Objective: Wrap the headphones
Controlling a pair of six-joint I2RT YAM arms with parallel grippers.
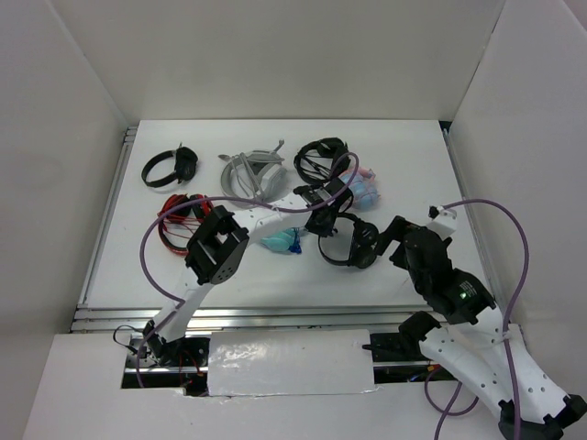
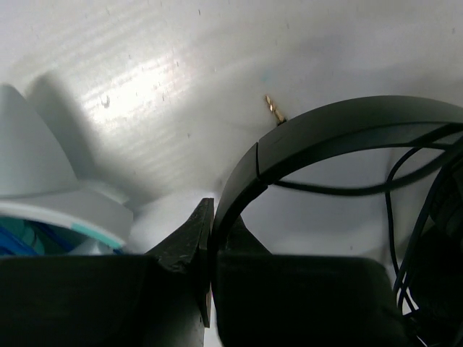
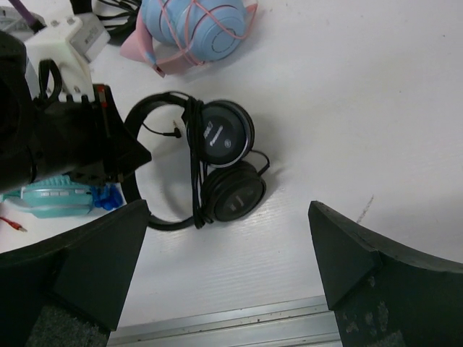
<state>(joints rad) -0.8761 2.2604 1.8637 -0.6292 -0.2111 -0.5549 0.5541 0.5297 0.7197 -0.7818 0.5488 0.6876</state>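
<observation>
Headphones, black with a thin headband, lie near the middle of the white table, slightly right. Their two earcups touch. The left gripper is clamped on the headband's left side. The right gripper hovers above them, fingers wide apart. The cable's plug lies inside the headband's loop.

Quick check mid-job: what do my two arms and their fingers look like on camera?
The left arm and right arm have white links, black joint housings and a looping purple cable each. The right arm carries a small green light. The left gripper and right gripper have matte black, wedge-shaped fingers.
</observation>
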